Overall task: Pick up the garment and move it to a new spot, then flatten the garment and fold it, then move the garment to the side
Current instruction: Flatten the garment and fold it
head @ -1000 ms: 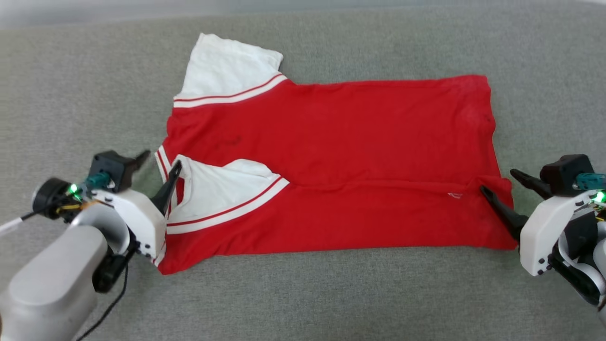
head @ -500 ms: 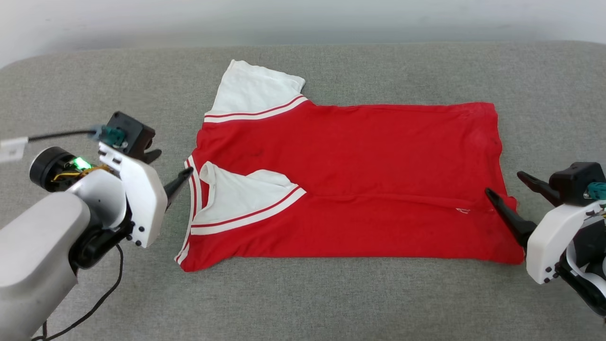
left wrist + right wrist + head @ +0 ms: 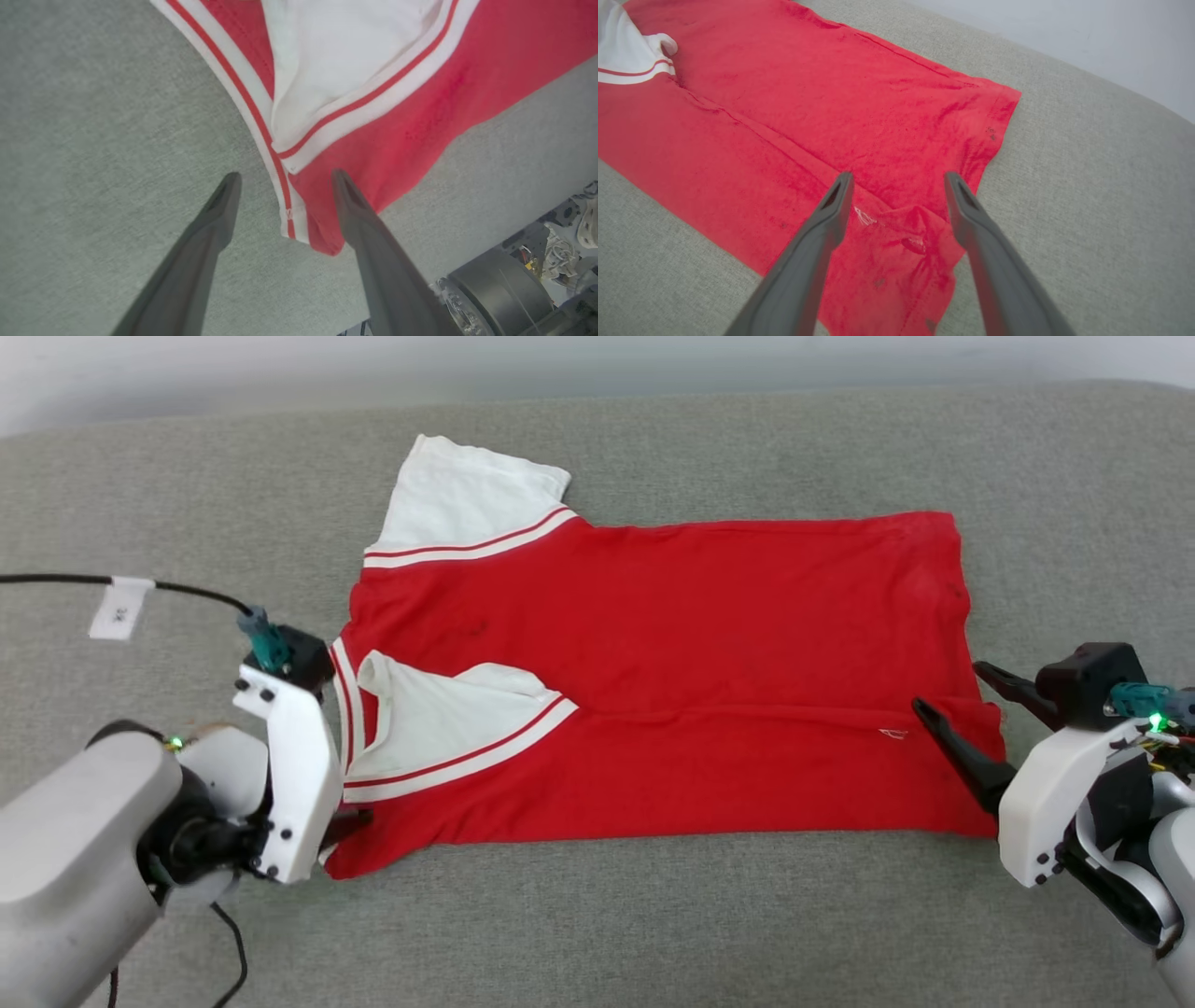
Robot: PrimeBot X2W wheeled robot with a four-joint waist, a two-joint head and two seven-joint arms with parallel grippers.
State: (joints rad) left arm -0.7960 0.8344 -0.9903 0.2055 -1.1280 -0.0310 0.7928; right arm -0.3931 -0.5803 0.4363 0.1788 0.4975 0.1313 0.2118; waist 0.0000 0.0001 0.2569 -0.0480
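Garment [image 3: 709, 644], half-folded: I am holding left tool [image 3: 285, 176] and right tool [image 3: 899, 179] wide open, empty, over its end corners — risking a single-layer pinch, undoing the fold.

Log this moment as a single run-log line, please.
garment: flat, near side folded in | left gripper: open, over near shoulder corner | right gripper: open, over near hem corner | held: nothing

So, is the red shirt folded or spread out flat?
Partly folded. The shirt has its near side turned over onto the body, with one white sleeve on top; the far sleeve sticks out.
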